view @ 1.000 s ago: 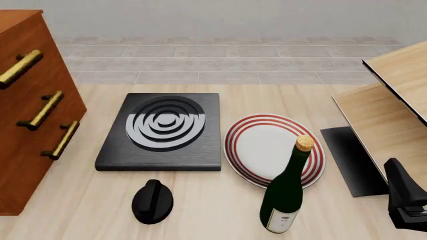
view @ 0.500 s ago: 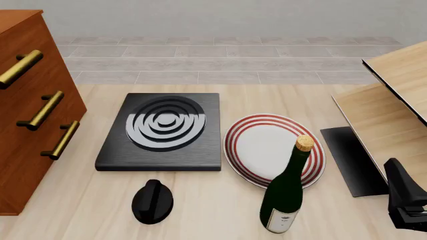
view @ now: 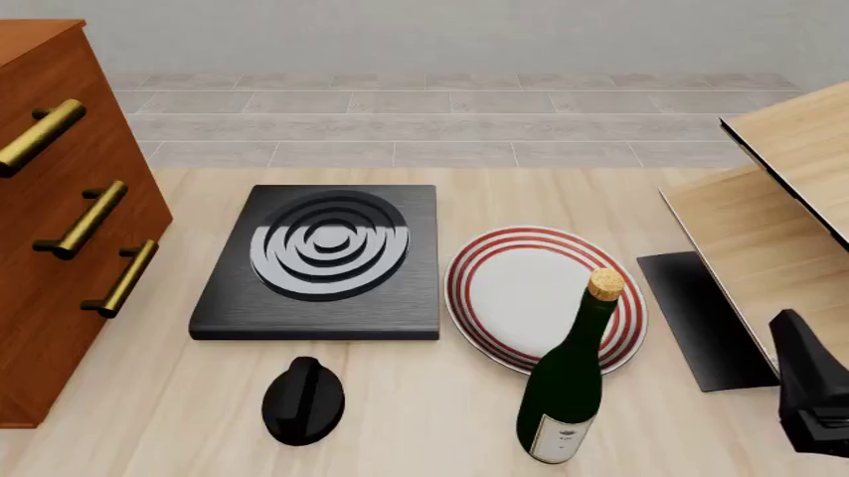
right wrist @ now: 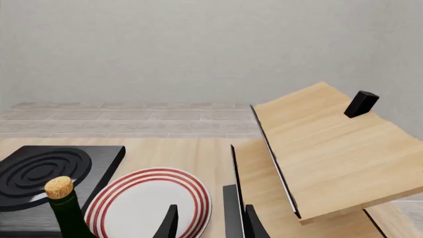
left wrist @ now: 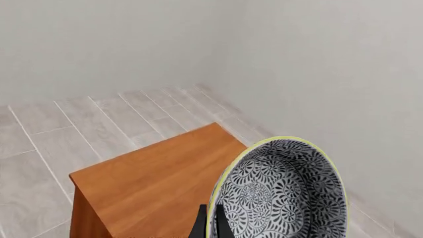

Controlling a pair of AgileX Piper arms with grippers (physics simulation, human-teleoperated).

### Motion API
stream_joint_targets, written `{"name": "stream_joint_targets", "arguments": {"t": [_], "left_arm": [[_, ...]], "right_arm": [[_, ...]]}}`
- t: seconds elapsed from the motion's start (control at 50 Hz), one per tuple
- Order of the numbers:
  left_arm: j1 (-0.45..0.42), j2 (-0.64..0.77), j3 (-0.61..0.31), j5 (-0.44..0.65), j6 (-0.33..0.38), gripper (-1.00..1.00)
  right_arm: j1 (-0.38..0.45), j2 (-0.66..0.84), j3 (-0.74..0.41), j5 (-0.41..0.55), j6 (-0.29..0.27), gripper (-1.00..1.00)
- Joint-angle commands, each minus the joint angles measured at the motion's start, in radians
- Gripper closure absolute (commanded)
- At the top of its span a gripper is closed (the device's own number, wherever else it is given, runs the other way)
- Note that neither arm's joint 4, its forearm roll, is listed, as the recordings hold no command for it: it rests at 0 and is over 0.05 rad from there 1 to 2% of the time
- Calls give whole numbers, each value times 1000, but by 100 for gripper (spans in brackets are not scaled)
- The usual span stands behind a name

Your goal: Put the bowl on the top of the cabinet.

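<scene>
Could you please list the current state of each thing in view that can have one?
bowl: tilted on edge, held above the cabinet top, not yet set down.
left hand: shut on the bowl's rim.
right hand: open, holding nothing.
cabinet: all three drawers closed.
wine bottle: upright, corked.
plate: lying flat on the table, nothing on it.

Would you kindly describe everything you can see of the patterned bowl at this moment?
The bowl appears only in the left wrist view. It is round, its inside covered in a dense black-and-white floral pattern, with a thin yellow rim. It is tilted steeply, almost on edge. The left gripper pinches its rim between dark fingers. It hangs above the reddish-brown wooden top of the cabinet, apparently not touching it.
</scene>
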Motion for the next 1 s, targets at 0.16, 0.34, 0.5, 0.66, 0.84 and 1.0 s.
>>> {"name": "stream_joint_targets", "arguments": {"t": [0.16,0.34,0.5,0.66,0.84,1.0], "left_arm": [[-4,38,14,-17,19,100],[15,62,8,-32,16,100],[31,96,6,-48,10,100],[40,130,4,-61,13,100],[51,153,6,-68,27,100],[54,168,15,-84,34,100]], "right_arm": [[1,-2,-16,18,-1,-100],[1,-2,-18,20,-1,-100],[1,-3,-20,22,-1,-100],[1,-3,-20,22,-1,-100],[1,-3,-19,21,-1,-100],[1,-2,-18,20,-1,-100]]}}
